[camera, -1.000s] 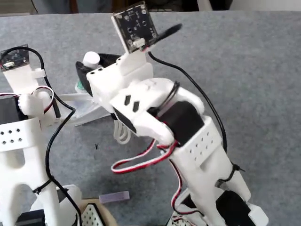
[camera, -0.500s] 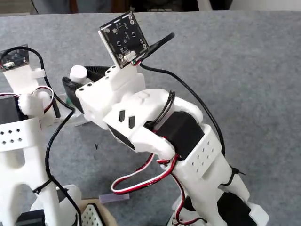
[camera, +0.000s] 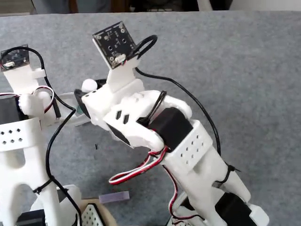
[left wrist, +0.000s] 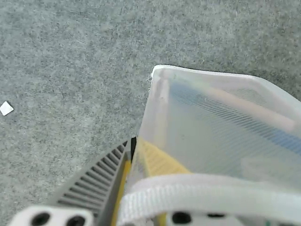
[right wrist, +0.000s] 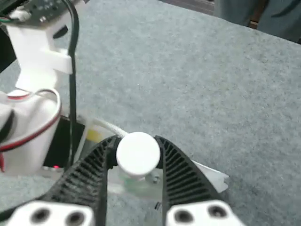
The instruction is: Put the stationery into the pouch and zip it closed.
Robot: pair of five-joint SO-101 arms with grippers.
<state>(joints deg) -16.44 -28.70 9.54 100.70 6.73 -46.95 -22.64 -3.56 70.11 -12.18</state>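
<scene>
Near the desk's (camera: 244, 66) left edge, the right gripper (right wrist: 136, 143) clamps a white-capped stick (right wrist: 138, 157) over the pouch (left wrist: 211, 136). Close alongside, the left gripper (left wrist: 141, 155) pinches the pouch's rim.

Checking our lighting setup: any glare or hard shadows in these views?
High view: even light, no hard shadows on the table. Left wrist view: no glare on the translucent pouch. Right wrist view: the white cap is bright without glare.
</scene>
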